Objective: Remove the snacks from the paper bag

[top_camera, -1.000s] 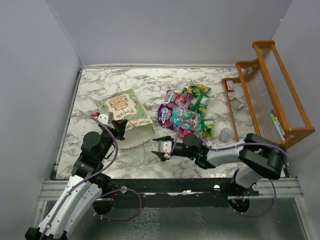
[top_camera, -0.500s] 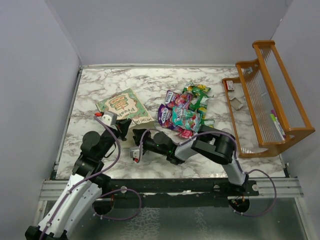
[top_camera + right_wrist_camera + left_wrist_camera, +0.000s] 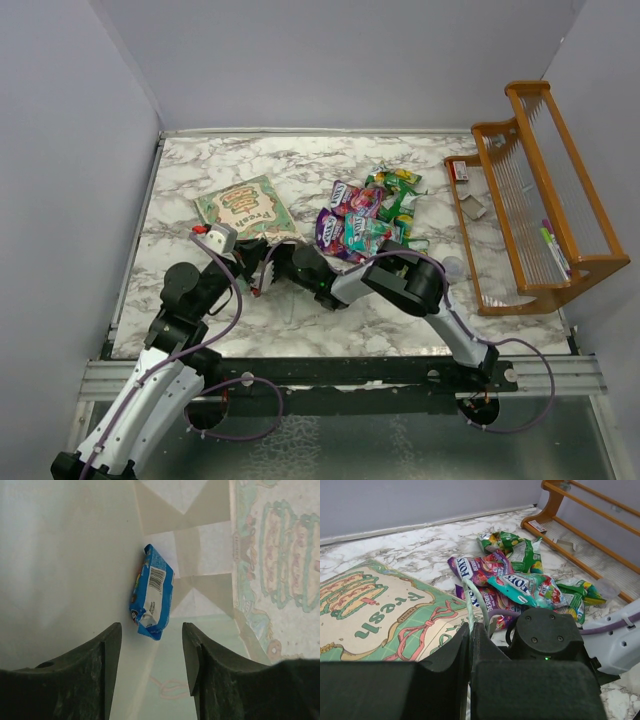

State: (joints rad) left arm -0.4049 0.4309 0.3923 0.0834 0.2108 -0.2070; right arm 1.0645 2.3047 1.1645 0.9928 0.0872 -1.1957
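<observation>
The pale-green paper bag (image 3: 243,210) lies on its side at the table's left, printed side up, and also shows in the left wrist view (image 3: 375,612). My left gripper (image 3: 470,630) is shut on the bag's pale-green handle cord (image 3: 468,600) at the bag's mouth (image 3: 243,250). My right gripper (image 3: 151,655) is open inside the bag, its fingers hidden in the top view. A blue snack packet (image 3: 152,592) lies on the cream inside just beyond the fingertips, untouched. Several purple, pink and green snacks (image 3: 372,215) lie piled right of the bag.
An orange wooden rack (image 3: 540,190) stands at the right edge. A small translucent cup (image 3: 452,267) sits between the pile and the rack. The right arm (image 3: 400,280) stretches across the table's front towards the bag.
My right arm has swung left along the table and pushed its gripper into the bag's mouth. My left gripper still holds the handle and has barely moved.
</observation>
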